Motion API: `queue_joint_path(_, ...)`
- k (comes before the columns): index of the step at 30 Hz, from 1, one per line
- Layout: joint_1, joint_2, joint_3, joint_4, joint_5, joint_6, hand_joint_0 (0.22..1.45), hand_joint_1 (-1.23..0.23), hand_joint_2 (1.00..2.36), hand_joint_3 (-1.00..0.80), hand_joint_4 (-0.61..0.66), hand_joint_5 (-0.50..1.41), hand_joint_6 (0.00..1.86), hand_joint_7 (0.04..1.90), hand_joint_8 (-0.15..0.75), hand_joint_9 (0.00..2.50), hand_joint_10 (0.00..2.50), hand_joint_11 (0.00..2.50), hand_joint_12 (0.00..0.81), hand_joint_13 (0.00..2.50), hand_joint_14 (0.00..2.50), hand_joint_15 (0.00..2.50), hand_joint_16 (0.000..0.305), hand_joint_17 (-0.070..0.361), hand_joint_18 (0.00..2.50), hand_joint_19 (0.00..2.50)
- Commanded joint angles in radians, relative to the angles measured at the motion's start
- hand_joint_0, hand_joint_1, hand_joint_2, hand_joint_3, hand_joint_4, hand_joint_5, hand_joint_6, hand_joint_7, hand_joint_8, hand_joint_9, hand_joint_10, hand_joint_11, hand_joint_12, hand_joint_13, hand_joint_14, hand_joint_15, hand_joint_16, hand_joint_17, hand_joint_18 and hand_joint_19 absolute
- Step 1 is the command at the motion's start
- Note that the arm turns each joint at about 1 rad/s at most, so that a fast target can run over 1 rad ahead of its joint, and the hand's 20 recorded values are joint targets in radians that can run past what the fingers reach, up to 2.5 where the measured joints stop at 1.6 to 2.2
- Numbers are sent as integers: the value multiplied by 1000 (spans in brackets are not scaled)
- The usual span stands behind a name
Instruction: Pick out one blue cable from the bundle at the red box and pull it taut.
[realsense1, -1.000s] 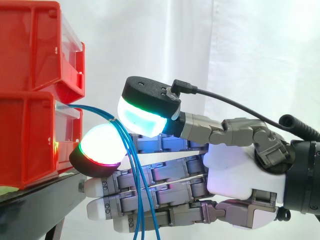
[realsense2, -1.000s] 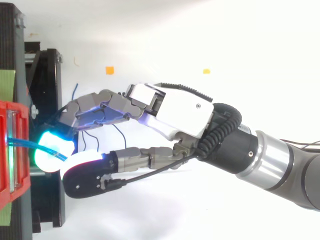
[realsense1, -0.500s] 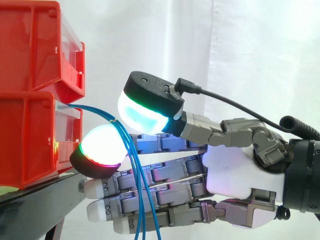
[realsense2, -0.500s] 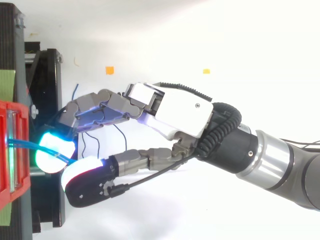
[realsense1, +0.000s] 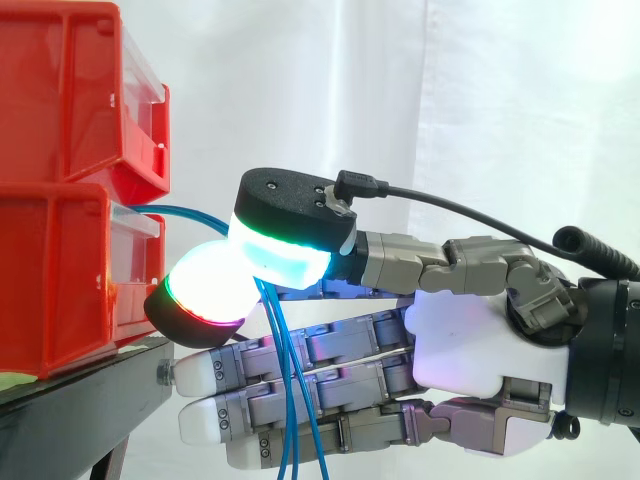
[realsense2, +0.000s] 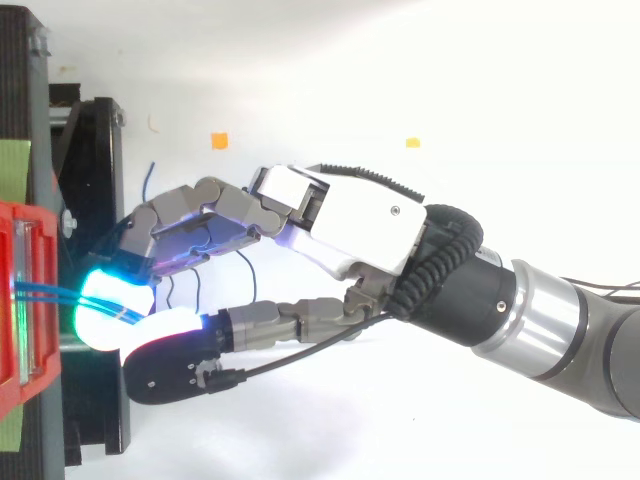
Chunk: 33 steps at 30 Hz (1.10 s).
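Closing tighter than before, hand (realsense1: 470, 340) seemingly pinching several blue cables (realsense1: 180, 210).

I count two red plastic bins (realsense1: 60, 90), the upper stacked on the lower one (realsense1: 50, 280), and one black stand (realsense1: 70, 410) under them. Three thin blue cables (realsense1: 288, 400) hang down, as far as I can separate them. Two small orange squares (realsense2: 219, 141) lie on the white surface, the second (realsense2: 412, 143) well apart.
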Motion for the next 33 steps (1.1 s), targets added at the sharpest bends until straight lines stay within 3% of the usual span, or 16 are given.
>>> queue_joint_path(1, 0, 0, 0, 0, 0, 2, 647, -763, 1021, -87, -63, -194, 948, 857, 282, 846, 11, 470, 262, 781, 6, 212, 24, 55, 531, 289)
queue_joint_path(10, -2, 3, 2, -34, -2, 13, 647, -755, 1019, -111, -27, -193, 949, 833, 288, 865, 11, 474, 262, 786, 6, 224, 24, 55, 529, 304)
queue_joint_path(19, -5, 66, 0, -242, -20, 53, 646, -745, 1018, -158, 20, -196, 942, 829, 283, 853, 13, 465, 260, 783, 7, 221, 24, 54, 520, 307)
queue_joint_path(33, 1, 115, 0, -313, -37, 60, 643, -740, 1018, -181, 42, -197, 938, 825, 285, 843, 11, 469, 260, 777, 7, 233, 23, 53, 505, 319)
